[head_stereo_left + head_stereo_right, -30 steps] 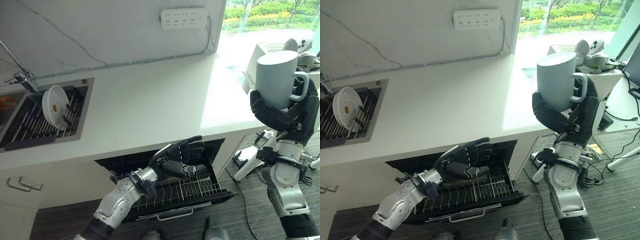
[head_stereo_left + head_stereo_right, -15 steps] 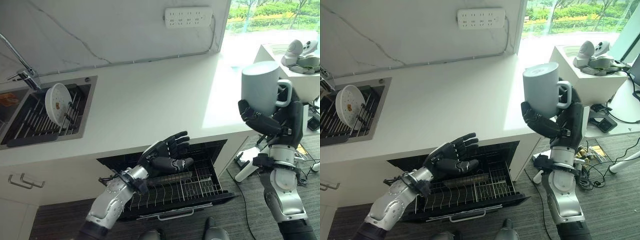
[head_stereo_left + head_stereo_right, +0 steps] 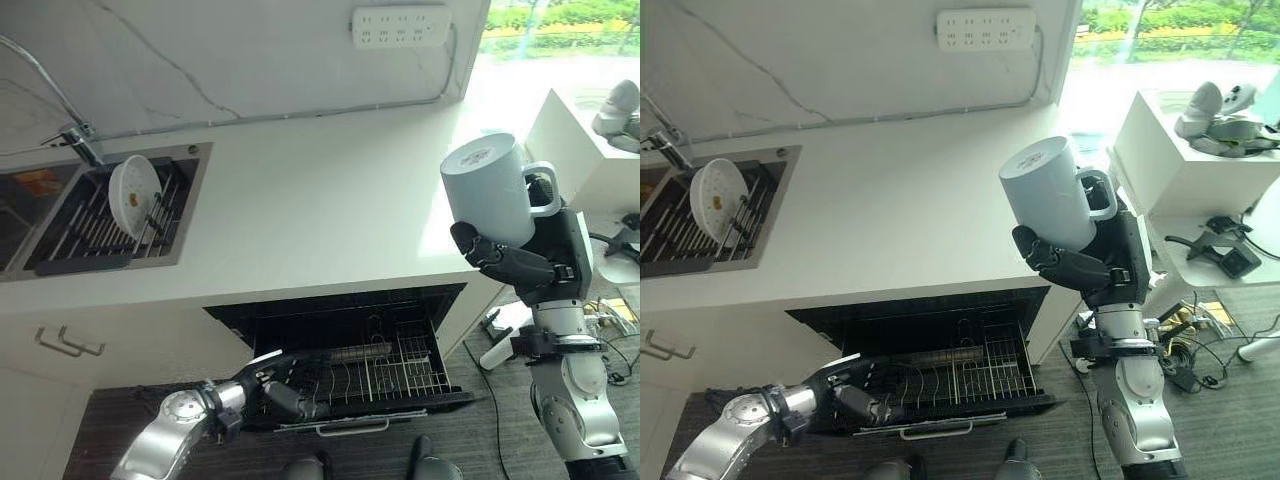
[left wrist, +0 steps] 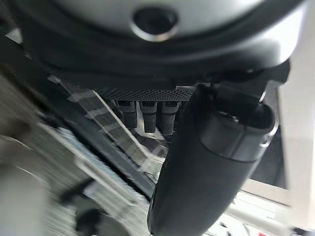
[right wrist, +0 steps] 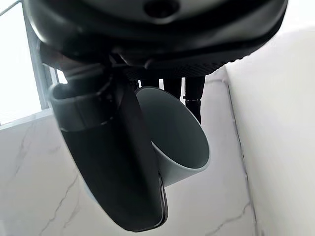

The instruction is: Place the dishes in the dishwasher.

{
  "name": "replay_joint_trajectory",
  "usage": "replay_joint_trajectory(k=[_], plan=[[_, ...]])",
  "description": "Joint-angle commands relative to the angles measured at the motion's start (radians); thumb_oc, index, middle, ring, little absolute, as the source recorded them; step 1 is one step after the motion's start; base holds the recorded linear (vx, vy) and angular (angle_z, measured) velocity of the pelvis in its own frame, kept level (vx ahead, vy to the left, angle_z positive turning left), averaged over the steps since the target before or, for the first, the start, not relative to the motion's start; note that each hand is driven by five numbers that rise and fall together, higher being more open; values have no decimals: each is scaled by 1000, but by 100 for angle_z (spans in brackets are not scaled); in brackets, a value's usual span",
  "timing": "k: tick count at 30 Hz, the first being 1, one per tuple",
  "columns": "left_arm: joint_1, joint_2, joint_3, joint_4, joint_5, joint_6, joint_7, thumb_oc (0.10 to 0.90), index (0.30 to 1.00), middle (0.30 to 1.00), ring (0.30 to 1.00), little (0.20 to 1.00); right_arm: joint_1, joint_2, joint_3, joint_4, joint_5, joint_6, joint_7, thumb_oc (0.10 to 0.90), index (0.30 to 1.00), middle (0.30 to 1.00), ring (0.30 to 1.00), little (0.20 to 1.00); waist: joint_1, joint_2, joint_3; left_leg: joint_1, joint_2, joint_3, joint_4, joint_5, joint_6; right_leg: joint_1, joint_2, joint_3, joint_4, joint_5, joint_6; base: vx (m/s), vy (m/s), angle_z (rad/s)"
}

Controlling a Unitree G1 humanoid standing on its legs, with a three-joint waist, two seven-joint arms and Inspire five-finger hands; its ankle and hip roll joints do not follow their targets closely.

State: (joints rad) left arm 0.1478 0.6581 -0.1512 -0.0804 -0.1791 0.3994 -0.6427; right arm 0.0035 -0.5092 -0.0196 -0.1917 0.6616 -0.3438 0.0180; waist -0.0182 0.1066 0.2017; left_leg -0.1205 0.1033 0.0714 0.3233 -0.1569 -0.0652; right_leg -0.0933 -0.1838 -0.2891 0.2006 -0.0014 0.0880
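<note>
A pale grey-blue mug [image 3: 487,190] hangs upside down and tilted over the counter's right end. My right hand [image 3: 515,265] is shut round its body, and its fingers [image 5: 194,93] curl round the outside. The dishwasher drawer stands open under the counter, showing its wire rack [image 3: 400,365]. My left hand [image 3: 270,392] is low at the drawer's front left corner, fingers loosely bent, holding nothing. Its thumb [image 4: 211,162] stands out above the rack wires. A white plate [image 3: 133,195] stands on edge in the sink's rack.
The sink [image 3: 190,215] with its faucet [image 3: 75,140] lies at the left of the white counter [image 3: 320,210]. A power strip [image 3: 408,25] is fixed to the back wall. A white stand [image 3: 590,130] with devices is at the right.
The camera has shifted. My left hand dropped from in front of the counter edge to the drawer's front corner. My right hand brought the mug lower and inward, tilting it more.
</note>
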Motion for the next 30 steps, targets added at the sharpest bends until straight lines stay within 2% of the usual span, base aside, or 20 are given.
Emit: replay_joint_trajectory(k=[1, 4, 7, 11, 12, 14, 16, 21, 27, 28, 29, 30], plan=[[-68, 45, 30, -57, 128, -110, -24, 800, 900, 900, 900, 900, -63, -42, -80, -104, 66, -100, 83, 400, 300, 300, 300, 300, -15, 5, -21, 26, 31, 9, -23, -26, -15, 59, 54, 35, 99, -221, 9, -53, -47, 24], [-96, 73, 22, -24, 208, -197, 9, 800, 900, 900, 900, 900, -62, -75, -96, -107, 80, -72, 119, 400, 300, 300, 300, 300, -34, 33, -6, 20, 40, 15, -23, 7, -36, 65, 61, 24, 99, -228, -1, -54, 36, 44], [-86, 69, 29, -22, 289, -263, 50, 800, 900, 900, 900, 900, -87, -98, -90, -99, 83, -50, 168, 400, 300, 300, 300, 300, -30, 52, -4, 29, 32, -10, -23, 10, -38, 57, 51, 45, 99, -224, 3, -11, 177, 28], [-87, 70, 30, -7, 338, -331, 84, 800, 900, 900, 900, 900, -101, -97, -85, -94, 73, -28, 239, 400, 300, 300, 300, 300, -53, 89, -6, 15, 87, 29, -23, 22, -48, 67, 38, 28, 99, -232, 8, 50, 363, -3], [-96, 74, 13, 15, 385, -375, 104, 800, 900, 900, 900, 900, -87, -85, -96, -95, 88, 2, 288, 400, 300, 300, 300, 300, -65, 90, -7, 18, 98, 56, -23, 24, -48, 75, 25, 19, 99, -229, 13, 139, 383, 10], [-93, 67, 16, 18, 437, -422, 132, 800, 900, 900, 900, 900, -60, -68, -96, -96, 67, 58, 414, 400, 300, 300, 300, 300, -72, 74, -14, 38, 75, 79, -23, -1, -31, 67, -2, 30, 99, -216, 31, 141, 302, -2], [-69, 66, 32, 26, 502, -471, 209, 800, 900, 900, 900, 900, -34, -59, -87, -97, 58, 101, 482, 400, 300, 300, 300, 300, -68, 43, -13, 56, 55, 84, -23, -26, -15, 64, -15, 37, 99, -205, 42, 117, 101, 1], [-69, 54, -3, 78, 614, -582, 358, 800, 900, 900, 900, 900, -2, -60, -70, -80, 67, 142, 619, 400, 300, 300, 300, 300, -66, -17, -1, 55, 69, 113, -23, -34, -8, 47, -20, 37, 99, -196, 47, 18, -94, -6], [-85, 54, -31, 98, 651, -612, 415, 800, 900, 900, 900, 900, 5, -77, -39, -63, 35, 183, 692, 400, 300, 300, 300, 300, -61, -36, 10, 41, 82, 119, -23, -27, -9, 39, -16, 28, 99, -195, 49, -21, -83, -5], [-83, 55, -32, 102, 654, -618, 420, 800, 900, 900, 900, 900, 9, -78, -34, -61, 30, 202, 713, 400, 300, 300, 300, 300, -61, -38, 11, 40, 84, 119, -23, -26, -10, 39, -15, 27, 99, -194, 49, -8, -93, 2], [-76, 59, -31, 109, 661, -631, 422, 800, 900, 900, 900, 900, 25, -89, -19, -57, -8, 251, 760, 400, 300, 300, 300, 300, -58, -44, 13, 38, 88, 121, -23, -23, -12, 39, -17, 24, 99, -193, 50, -7, -91, 2], [-74, 62, -31, 112, 663, -635, 422, 800, 900, 900, 900, 900, 29, -93, -17, -57, -19, 261, 768, 400, 300, 300, 300, 300, -58, -44, 13, 38, 90, 121, -23, -22, -12, 39, -17, 23, 99, -193, 51, -12, -98, 1]])
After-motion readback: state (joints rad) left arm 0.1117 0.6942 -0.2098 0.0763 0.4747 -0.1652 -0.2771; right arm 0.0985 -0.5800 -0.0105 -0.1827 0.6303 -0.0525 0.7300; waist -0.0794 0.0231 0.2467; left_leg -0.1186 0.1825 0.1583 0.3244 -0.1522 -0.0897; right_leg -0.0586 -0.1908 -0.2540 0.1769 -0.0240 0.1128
